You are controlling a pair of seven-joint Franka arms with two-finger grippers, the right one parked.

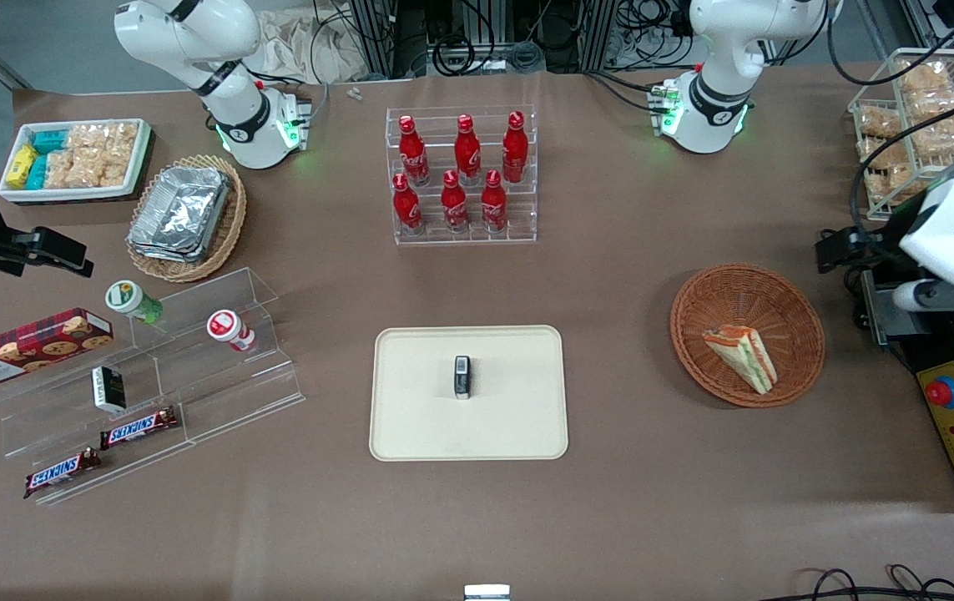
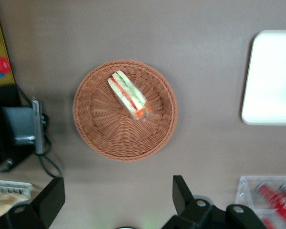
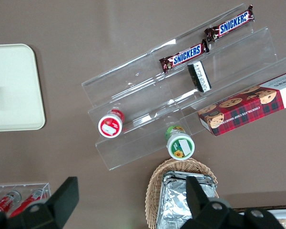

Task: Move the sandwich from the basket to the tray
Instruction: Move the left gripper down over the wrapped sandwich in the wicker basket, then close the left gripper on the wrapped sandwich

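Observation:
The sandwich (image 1: 742, 357), a wrapped white-bread wedge with orange-red and green layers, lies in the round reddish-brown wicker basket (image 1: 727, 292). The left wrist view looks down on the sandwich (image 2: 129, 95) and the basket (image 2: 109, 136). My left gripper (image 1: 848, 250) hangs open and empty above the table, beside the basket toward the working arm's end. Its dark fingers (image 2: 182, 193) stand wide apart around the midpoint of the gripper (image 2: 114, 200), clear of the basket rim. The cream-beige tray (image 1: 410, 417) lies mid-table and also shows in the left wrist view (image 2: 271, 76).
A small black object (image 1: 462, 377) stands on the tray. A clear rack of red bottles (image 1: 461, 175) is farther from the camera. A control box with a red button (image 1: 944, 392) and a wire rack of snacks (image 1: 911, 125) flank the basket.

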